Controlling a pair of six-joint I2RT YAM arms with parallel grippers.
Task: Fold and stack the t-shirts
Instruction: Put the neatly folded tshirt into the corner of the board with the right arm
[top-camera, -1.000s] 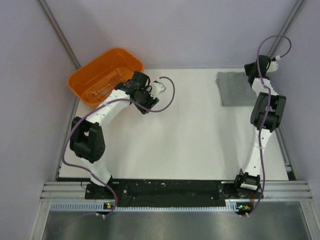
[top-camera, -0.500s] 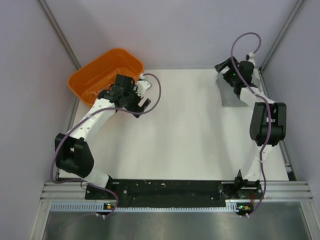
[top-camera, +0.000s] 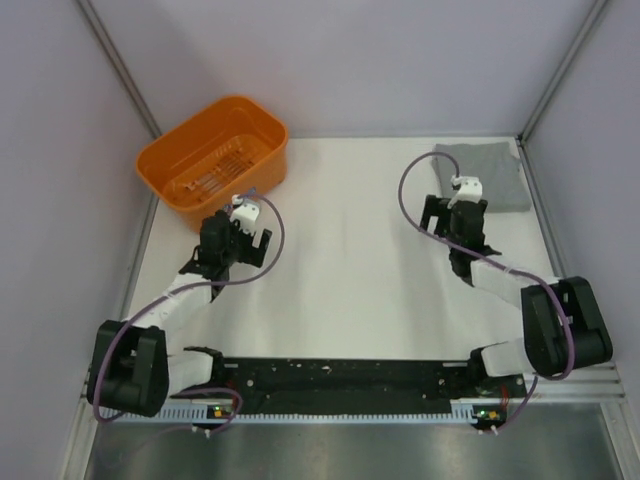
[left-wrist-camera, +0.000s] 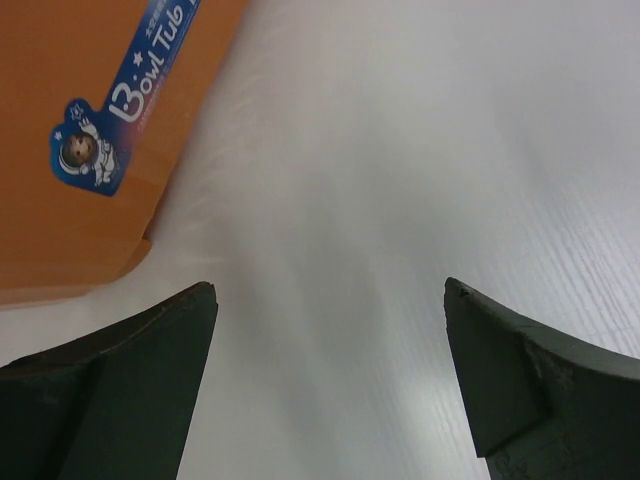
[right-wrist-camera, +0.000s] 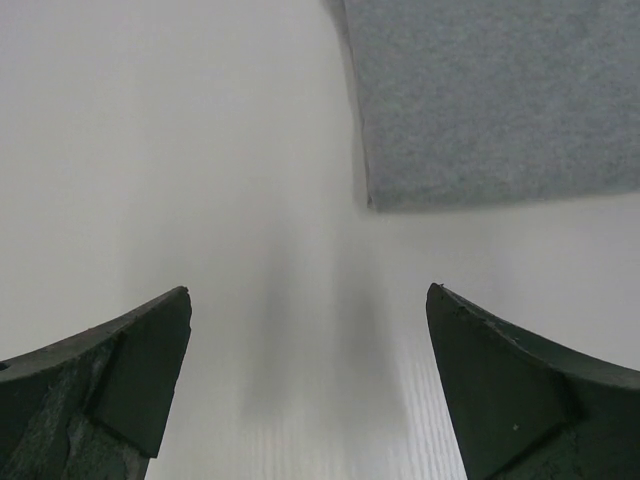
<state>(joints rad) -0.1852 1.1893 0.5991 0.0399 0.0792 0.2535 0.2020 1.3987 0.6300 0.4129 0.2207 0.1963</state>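
Right hand (right-wrist-camera: 308, 300) gapes empty, folded grey t-shirt (right-wrist-camera: 500, 90) lying just beyond.

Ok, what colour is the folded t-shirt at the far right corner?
The t-shirt is plain heather grey, clearest in the right wrist view.

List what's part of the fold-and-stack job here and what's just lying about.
Job:
- grey t-shirt, folded, at the far right corner of the table

Lying about:
- orange basket, at the far left corner
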